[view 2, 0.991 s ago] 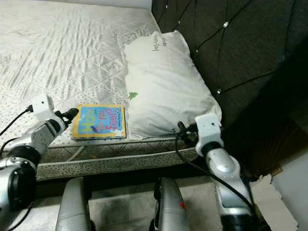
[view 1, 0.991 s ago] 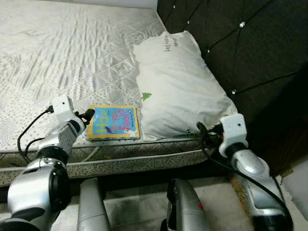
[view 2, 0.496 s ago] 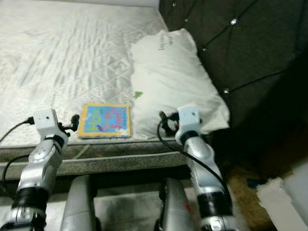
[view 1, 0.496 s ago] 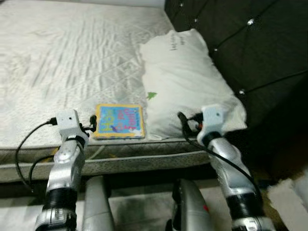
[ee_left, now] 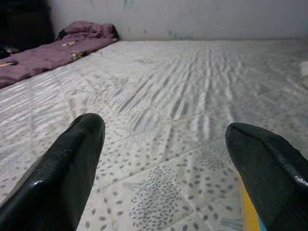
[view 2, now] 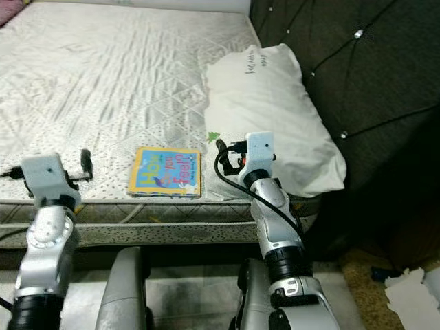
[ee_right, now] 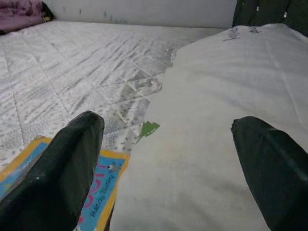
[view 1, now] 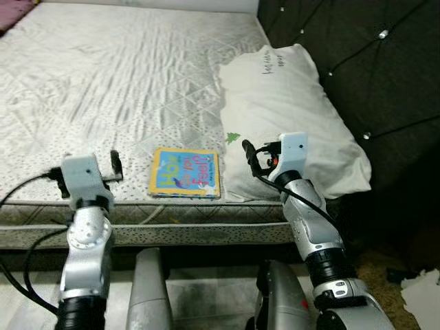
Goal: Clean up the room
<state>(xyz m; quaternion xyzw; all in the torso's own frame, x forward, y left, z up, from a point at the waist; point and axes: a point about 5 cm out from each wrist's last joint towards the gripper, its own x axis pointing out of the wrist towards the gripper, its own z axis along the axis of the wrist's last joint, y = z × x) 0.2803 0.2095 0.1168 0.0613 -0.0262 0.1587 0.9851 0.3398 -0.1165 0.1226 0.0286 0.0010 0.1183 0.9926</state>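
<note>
- Two silver arms reach up from the near edge of your view toward the bed (view 1: pixel 137 82), a wide mattress under a pale quilted cover with a speckled border along its near side.
- Your left gripper (ee_left: pixel 168 159) hovers over the near left part of the mattress, just left of the book; its black fingers (ee_left: pixel 62 168) stand wide apart with nothing between them.
- Your right gripper (ee_right: pixel 168 159) sits at the near edge of the pillow, just right of the book; its fingers (ee_right: pixel 62 163) are likewise spread wide and hold nothing.
- You see a thin, square children's book with a yellow border and blue cover (view 1: pixel 185 172) lying flat near the mattress's near edge, between the two grippers and touched by neither.
- You find a soft white pillow with a small green mark and some dark handwriting (view 1: pixel 289 117) on the right side of the bed, its near left edge just beside the book and its far end by the headboard.
- You have a dark tufted headboard with shiny studs (view 1: pixel 371 62) rising along the right of the bed, behind the pillow.
- You can make out a rumpled purple blanket (ee_left: pixel 43 48) at the far left of the mattress in the left wrist view, against a pale wall (ee_left: pixel 192 17).
- You see a piece of torn white paper (view 1: pixel 423 295) on the floor at the near right, by the foot of the headboard.
</note>
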